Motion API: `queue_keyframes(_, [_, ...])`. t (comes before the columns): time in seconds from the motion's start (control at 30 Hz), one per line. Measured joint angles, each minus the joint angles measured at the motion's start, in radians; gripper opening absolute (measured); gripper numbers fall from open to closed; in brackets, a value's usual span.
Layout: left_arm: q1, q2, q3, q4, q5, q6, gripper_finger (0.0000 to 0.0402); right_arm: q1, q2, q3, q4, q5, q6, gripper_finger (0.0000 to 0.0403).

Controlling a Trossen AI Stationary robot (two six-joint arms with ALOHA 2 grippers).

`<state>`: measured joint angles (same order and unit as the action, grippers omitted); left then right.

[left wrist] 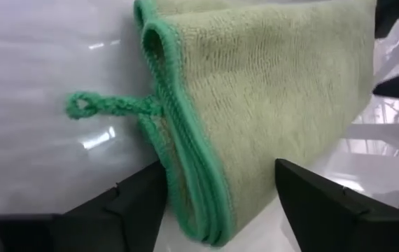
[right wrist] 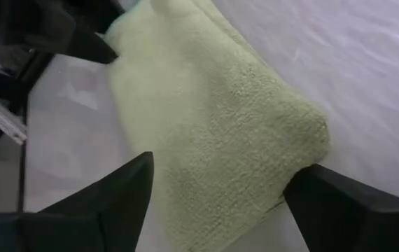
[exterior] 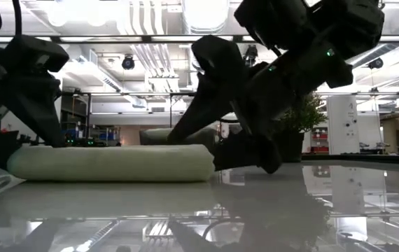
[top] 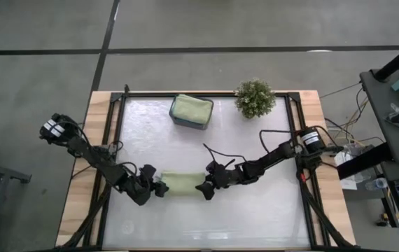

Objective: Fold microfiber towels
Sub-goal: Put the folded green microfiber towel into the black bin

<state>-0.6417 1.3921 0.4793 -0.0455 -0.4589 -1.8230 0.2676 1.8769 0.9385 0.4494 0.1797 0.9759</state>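
Observation:
A light sage green microfiber towel (top: 182, 183), folded into a narrow thick strip, lies flat on the table's near middle. It also shows as a long roll-like band in the low view (exterior: 112, 162). My left gripper (top: 159, 189) stands open at its left end, one finger on either side of the green-hemmed layered edge (left wrist: 185, 175). A hanging loop (left wrist: 87, 105) sticks out from that edge. My right gripper (top: 205, 187) stands open at the towel's right end, its fingers straddling the rounded fold (right wrist: 255, 140). Whether any finger brushes the cloth, I cannot tell.
A small dark tray (top: 175, 119) at the far middle holds another folded sage green towel (top: 191, 109). A bushy potted plant (top: 255, 98) stands to its right, at the far edge. Glossy white table surface stretches in front of the towel.

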Motion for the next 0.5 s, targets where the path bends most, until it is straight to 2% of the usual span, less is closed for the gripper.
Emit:
queue_keyframes(0.1, [0.000, 0.022, 0.000, 0.013, -0.032, 0.021, 0.0225, 0.000, 0.005, 0.005, 0.007, 0.001, -0.006, 0.0284])
queue_keyframes(0.2, [0.001, 0.042, 0.000, 0.030, -0.052, 0.052, 0.0192, 0.000, 0.005, 0.005, 0.007, 0.012, -0.018, 0.0255])
queue_keyframes(0.5, [0.003, 0.054, -0.002, 0.031, -0.104, 0.131, 0.0053, 0.000, 0.007, 0.005, 0.029, 0.031, -0.059, 0.0115])
